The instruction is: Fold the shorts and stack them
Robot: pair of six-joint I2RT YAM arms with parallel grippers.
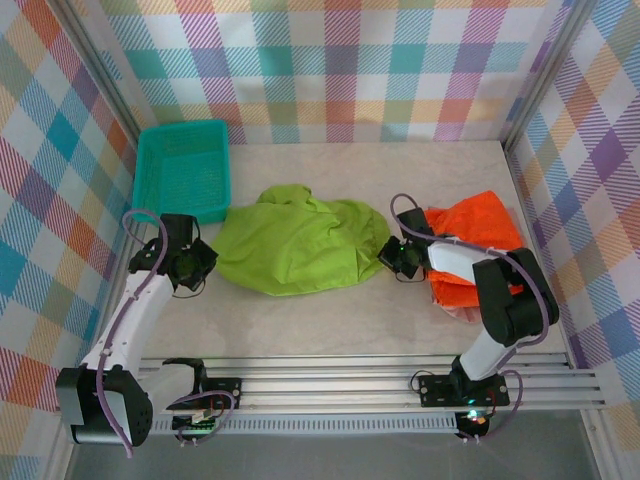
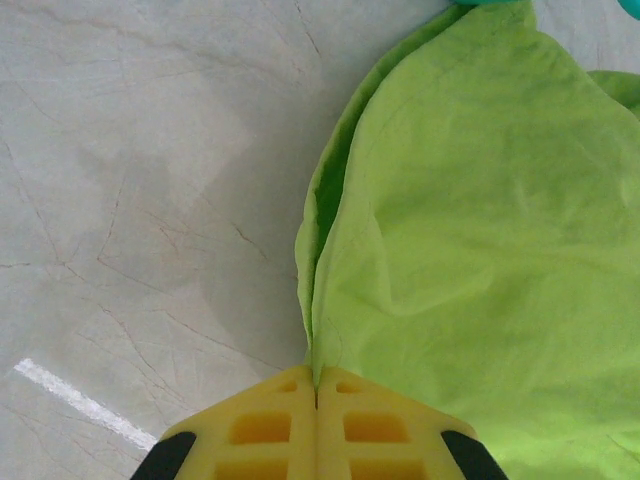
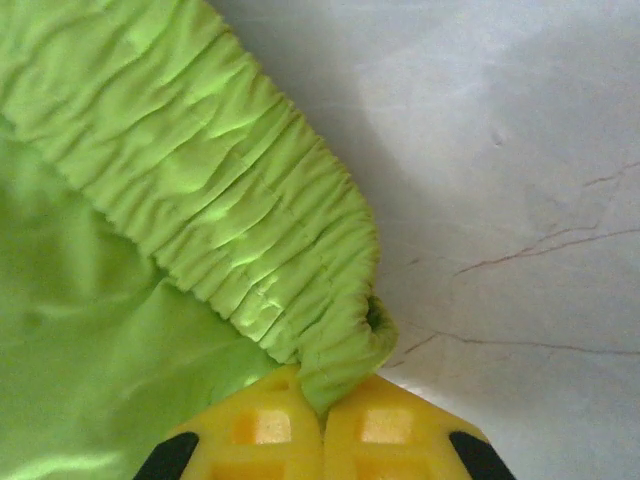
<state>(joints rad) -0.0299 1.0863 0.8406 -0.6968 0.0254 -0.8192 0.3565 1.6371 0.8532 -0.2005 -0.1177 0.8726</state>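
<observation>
Now the lime green shorts (image 1: 295,245) lie spread on the middle of the bench (image 1: 330,320), between the two arms. The left hand (image 2: 316,388) is pinched shut on their thin left edge. The right hand (image 3: 322,400) is closed on the gathered waistband at their right end. The orange shorts (image 1: 470,235) lie crumpled beneath the right arm, and the teal basket (image 1: 185,165) sits at the far left.

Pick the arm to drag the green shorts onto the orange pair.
Right, likely: right fingers pinch the green shorts at the waistband beside the orange shorts; left fingers hold the far edge.
</observation>
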